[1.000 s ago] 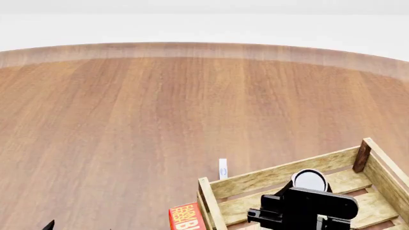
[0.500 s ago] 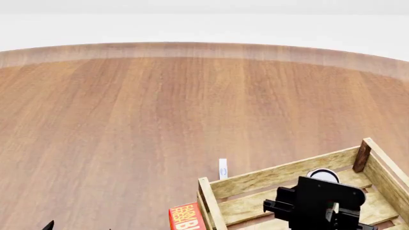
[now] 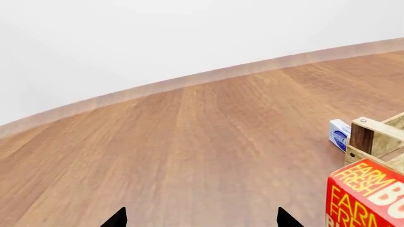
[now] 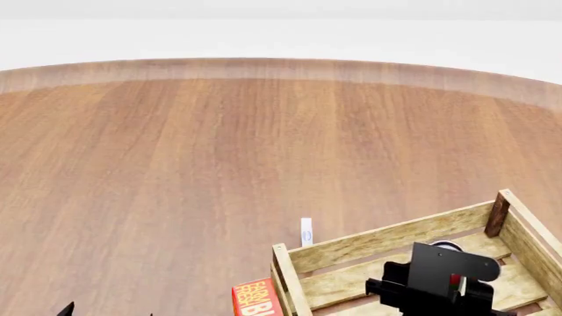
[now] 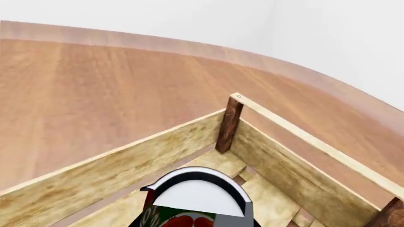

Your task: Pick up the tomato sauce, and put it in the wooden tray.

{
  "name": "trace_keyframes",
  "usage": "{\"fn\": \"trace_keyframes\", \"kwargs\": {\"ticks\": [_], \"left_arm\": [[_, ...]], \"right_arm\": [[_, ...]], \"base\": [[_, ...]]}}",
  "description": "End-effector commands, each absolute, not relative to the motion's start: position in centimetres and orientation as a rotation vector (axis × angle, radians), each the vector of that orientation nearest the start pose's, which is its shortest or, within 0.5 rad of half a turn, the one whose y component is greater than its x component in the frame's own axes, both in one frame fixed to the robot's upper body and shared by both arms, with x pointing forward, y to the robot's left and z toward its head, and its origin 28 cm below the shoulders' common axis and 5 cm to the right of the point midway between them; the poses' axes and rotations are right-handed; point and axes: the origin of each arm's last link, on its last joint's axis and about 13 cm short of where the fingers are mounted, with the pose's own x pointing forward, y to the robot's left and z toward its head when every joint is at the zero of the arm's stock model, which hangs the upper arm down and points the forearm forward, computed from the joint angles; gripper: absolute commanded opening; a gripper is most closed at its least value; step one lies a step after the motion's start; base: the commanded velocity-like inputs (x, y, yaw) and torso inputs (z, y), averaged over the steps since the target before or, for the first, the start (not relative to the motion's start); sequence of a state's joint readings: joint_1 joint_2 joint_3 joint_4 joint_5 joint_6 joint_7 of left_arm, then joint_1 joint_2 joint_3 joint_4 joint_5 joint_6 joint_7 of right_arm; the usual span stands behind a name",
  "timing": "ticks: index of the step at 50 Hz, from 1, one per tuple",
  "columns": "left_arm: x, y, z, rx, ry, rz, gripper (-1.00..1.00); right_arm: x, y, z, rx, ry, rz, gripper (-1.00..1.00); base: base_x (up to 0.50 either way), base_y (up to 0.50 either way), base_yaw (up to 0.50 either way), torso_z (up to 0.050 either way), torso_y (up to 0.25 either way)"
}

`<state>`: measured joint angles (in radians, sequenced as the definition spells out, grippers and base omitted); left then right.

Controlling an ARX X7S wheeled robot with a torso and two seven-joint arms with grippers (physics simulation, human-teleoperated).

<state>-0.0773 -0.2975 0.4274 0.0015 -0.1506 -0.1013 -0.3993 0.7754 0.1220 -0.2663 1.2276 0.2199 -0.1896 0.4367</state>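
You are holding the tomato sauce (image 5: 197, 201) low inside the wooden tray (image 4: 386, 240) with your right gripper (image 4: 448, 286); in the right wrist view the can's pale top and red label are sitting below the slat walls, near the far corner post. The gripper body is hiding its fingers, so I cannot tell for sure whether they are clamping the can or letting go. Your left gripper (image 3: 200, 220) is showing only 2 dark tips set wide apart over the table (image 4: 176, 164), idling beside the red box (image 3: 369, 196) outside the tray.
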Motion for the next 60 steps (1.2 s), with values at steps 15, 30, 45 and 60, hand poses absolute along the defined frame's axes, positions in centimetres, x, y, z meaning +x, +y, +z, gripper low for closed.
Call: {"fn": "trace_keyframes", "kwargs": {"ticks": [15,30,45,60], "left_arm": [[21.18,19.91,1.07,0.152,0.055,0.018,1.0],[21.11,19.92,1.09,0.151,0.052,0.019,1.0],[21.21,20.03,0.93,0.151,0.052,0.02,1.0],[21.24,20.05,0.92,0.151,0.053,0.02,1.0]], "right_arm": [[33.92,-13.44,-0.35,-0.14,0.335,-0.409,-1.0],[33.92,-13.19,-0.39,-0.144,0.352,-0.405,-1.0],[33.65,-13.19,-0.71,-0.136,0.389,-0.41,-1.0],[33.67,-13.27,-0.67,-0.13,0.395,-0.412,-1.0]], "base": [[0.0,0.0,0.0,0.0,0.0],[0.0,0.0,0.0,0.0,0.001],[0.0,0.0,0.0,0.0,0.0],[0.0,0.0,0.0,0.0,0.001]]}}
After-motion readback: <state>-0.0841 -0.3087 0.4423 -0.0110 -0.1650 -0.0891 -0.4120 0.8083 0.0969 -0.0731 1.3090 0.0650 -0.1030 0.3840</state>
